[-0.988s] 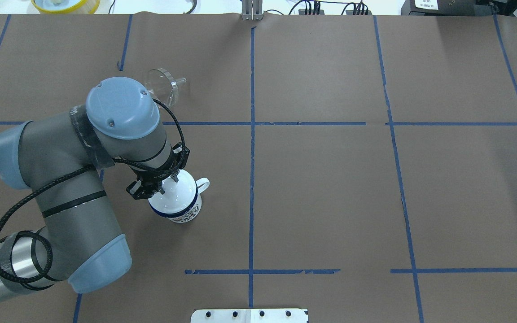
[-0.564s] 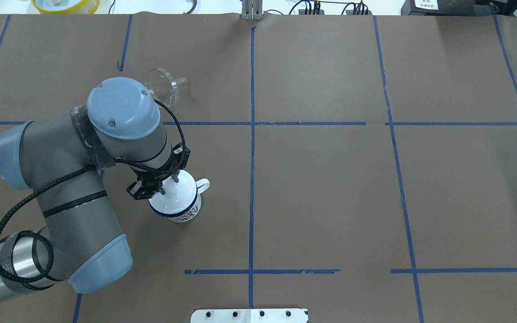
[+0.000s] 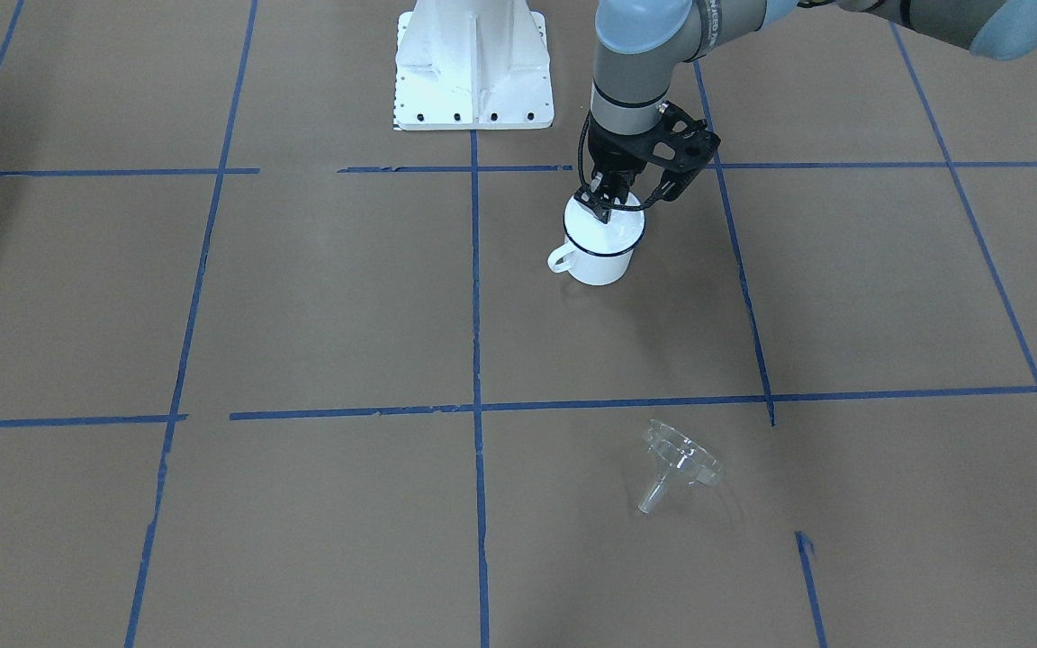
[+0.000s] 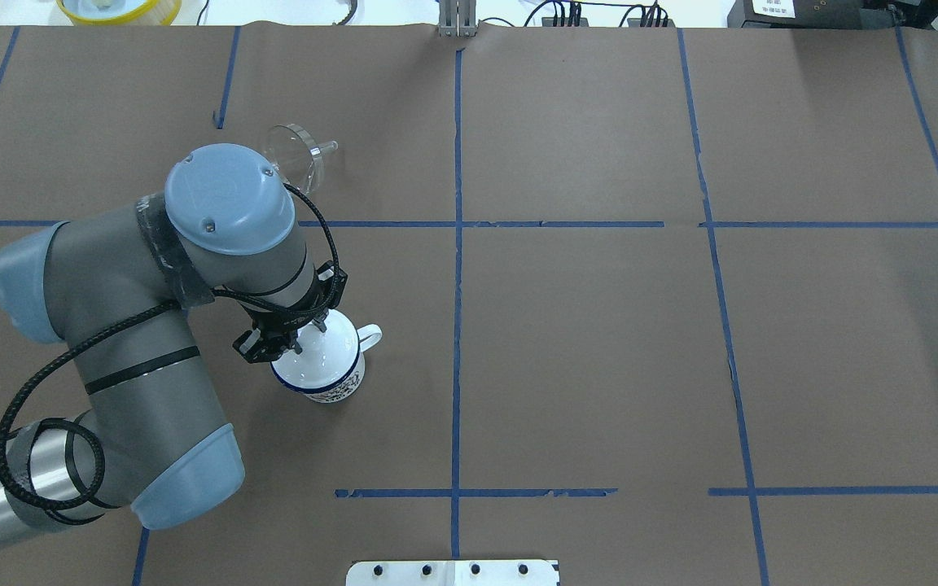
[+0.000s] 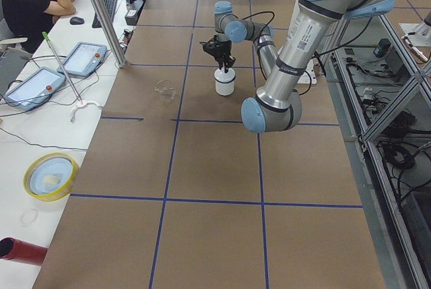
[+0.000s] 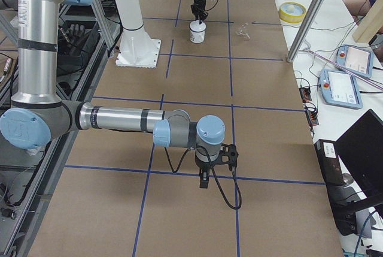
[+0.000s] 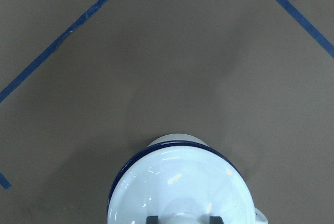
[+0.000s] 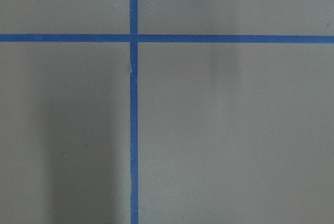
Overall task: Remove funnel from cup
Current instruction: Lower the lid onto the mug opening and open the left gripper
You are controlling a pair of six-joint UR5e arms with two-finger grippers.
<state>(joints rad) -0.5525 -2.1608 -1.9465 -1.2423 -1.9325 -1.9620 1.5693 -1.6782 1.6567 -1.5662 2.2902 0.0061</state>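
The white cup (image 4: 326,378) with a dark blue rim stands upright left of centre, handle to the right, and also shows in the front view (image 3: 598,263). A white knobbed lid (image 7: 177,182) covers it. My left gripper (image 4: 308,335) points down onto the lid, and its fingertips (image 7: 152,219) flank the knob and are shut on it. The clear funnel (image 4: 296,155) lies on its side on the table, far from the cup, and also shows in the front view (image 3: 682,457). My right gripper (image 6: 203,182) hangs over bare table far off; I cannot tell its state.
Brown paper with blue tape lines (image 4: 457,244) covers the table. The white robot base plate (image 3: 472,67) is at the near edge. A yellow-rimmed bowl (image 4: 119,8) sits beyond the far edge. Operators' tablets (image 6: 347,59) lie on a side desk.
My left arm's elbow has shifted slightly right and down in the overhead view. The gripper stays on the lid, and the cup has barely moved.
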